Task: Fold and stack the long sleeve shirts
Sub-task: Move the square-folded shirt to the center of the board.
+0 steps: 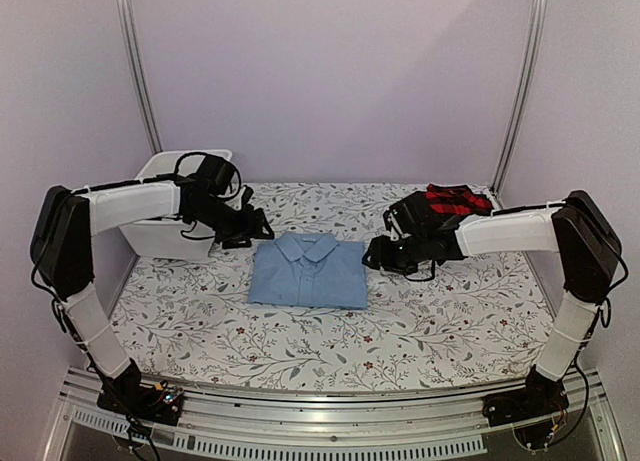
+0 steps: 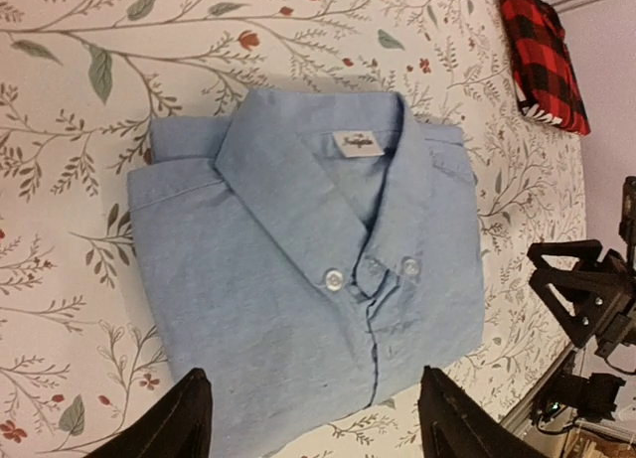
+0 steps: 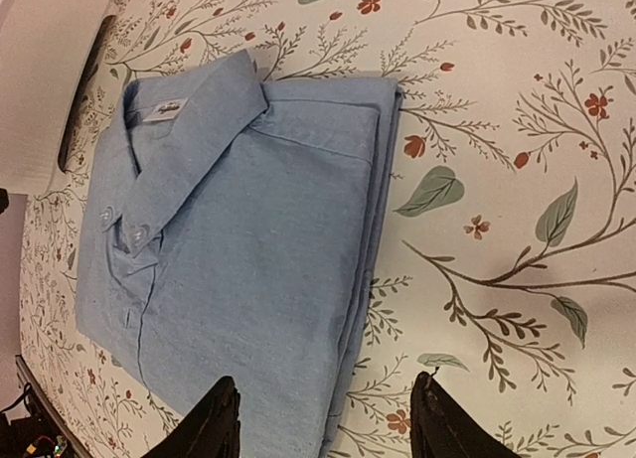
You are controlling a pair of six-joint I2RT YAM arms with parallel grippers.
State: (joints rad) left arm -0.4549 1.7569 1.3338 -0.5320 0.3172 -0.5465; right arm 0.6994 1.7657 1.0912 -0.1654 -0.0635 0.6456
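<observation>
Left tool (image 2: pixel 313 403) and right tool (image 3: pixel 326 408) are hovering released by the folded light blue cloth shirt (image 1: pixel 308 271).
Stacking is probably calling for pinching every layer at both edges.

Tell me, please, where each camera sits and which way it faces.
Top external: above and behind the arms, looking down on the floral table; both arms, left gripper and right gripper, show.
Left wrist: on the left arm, looking down at the folded light blue cloth shirt; its own fingertips show.
Right wrist: on the right arm, looking down at the shirt's side; its own fingertips show.
Shared: both wrist views show that shirt's white label.
</observation>
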